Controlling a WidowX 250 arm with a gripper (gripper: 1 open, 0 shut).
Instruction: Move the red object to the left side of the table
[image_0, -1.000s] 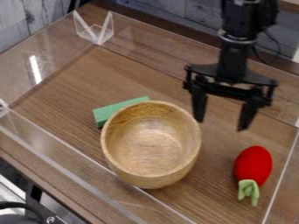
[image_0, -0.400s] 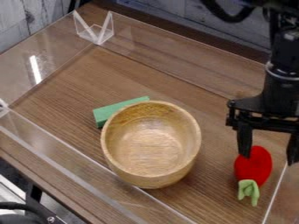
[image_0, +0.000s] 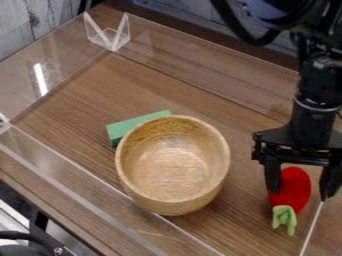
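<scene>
Nearest the camera, we noted the low clear acrylic wall (image_0: 80, 200) bordering the table (image_0: 160, 85), glossy and reflective, with brown wood-grain laminate behind it.

The wooden bowl (image_0: 171, 163) stood next, round, pale, smooth-turned and empty. A flat green piece (image_0: 134, 126) lay tucked against its far-left rim, thin and matte.

At the right side of the table, near the right-hand wall, lay the red object (image_0: 293, 189): a small, rounded, matte red toy fruit with a light-green leafy stem (image_0: 282, 218) pointing toward the camera. We judged its surface to be soft and matte.

The gripper (image_0: 295, 178) pointed straight down over the fruit, its black fingers spread wide, one on each side of the red body. We saw nothing held; whether the fingertips touched the fruit or the table could not be determined.

We identified these risks:
- A rounded, soft body could squirt out from between the fingers if they closed off-centre, and roll toward the right wall.
- Closing too high on the fruit could yield a shallow pinch and a drop in transit.
- The bowl stood between the fruit and the left side; a low carry could strike its rim.
- Descending further could press the fingertips into the tabletop.
</scene>
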